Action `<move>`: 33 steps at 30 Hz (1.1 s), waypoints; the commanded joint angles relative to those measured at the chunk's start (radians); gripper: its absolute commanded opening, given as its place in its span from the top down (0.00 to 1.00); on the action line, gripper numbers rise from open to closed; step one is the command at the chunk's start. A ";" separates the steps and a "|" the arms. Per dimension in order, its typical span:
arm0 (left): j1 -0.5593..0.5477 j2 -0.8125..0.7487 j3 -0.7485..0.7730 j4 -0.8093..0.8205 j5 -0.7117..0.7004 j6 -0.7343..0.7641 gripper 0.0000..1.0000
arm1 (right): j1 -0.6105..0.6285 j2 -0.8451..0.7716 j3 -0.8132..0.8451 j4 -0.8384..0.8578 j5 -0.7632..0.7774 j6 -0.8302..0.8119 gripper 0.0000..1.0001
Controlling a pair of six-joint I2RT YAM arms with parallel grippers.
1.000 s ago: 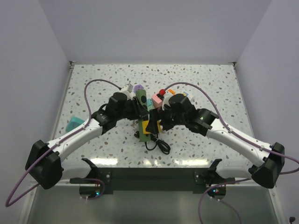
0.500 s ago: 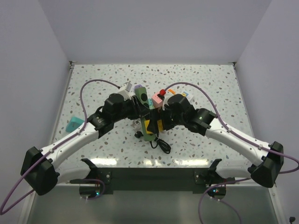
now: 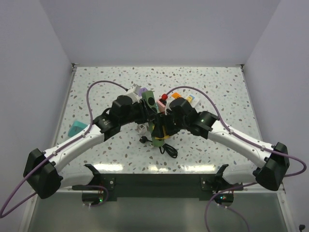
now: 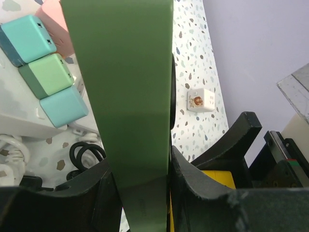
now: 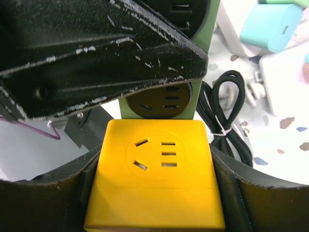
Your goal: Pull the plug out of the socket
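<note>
A long green socket strip (image 3: 150, 104) is lifted off the table, and my left gripper (image 3: 146, 116) is shut on it. In the left wrist view the strip (image 4: 120, 72) runs up between that gripper's (image 4: 142, 193) fingers. A yellow cube plug (image 5: 154, 174) sits plugged into the strip's face (image 5: 197, 99), just below a dark round outlet. My right gripper (image 5: 154, 198) has a finger tight against each side of the plug. From above, the plug (image 3: 161, 130) shows as a yellow patch between both grippers, with my right gripper (image 3: 164, 127) on it.
A coiled black cable (image 3: 167, 150) lies under the strip. Small adapter cubes are spread behind it: teal (image 4: 29, 36), green (image 4: 48, 72), white (image 4: 201, 100), purple (image 3: 142, 90). A teal block (image 3: 77, 128) lies at the left. White walls close in three sides.
My right gripper's jaws have closed in from wide open onto the yellow plug. The strip's near end has swung slightly right and toward the arms' bases.
</note>
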 commanded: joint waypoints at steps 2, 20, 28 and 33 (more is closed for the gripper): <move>0.073 0.001 0.026 -0.144 -0.154 0.102 1.00 | -0.012 -0.128 0.073 -0.141 0.018 -0.061 1.00; 0.213 -0.071 0.064 -0.406 -0.241 0.313 1.00 | -0.055 -0.157 0.223 -0.414 -0.064 -0.242 1.00; 0.214 -0.217 0.200 -0.432 -0.166 0.232 1.00 | -0.211 0.010 0.234 -0.590 0.466 -0.156 1.00; 0.230 -0.182 0.348 -0.725 -0.330 0.222 1.00 | -0.562 0.102 0.149 -0.520 0.471 -0.086 1.00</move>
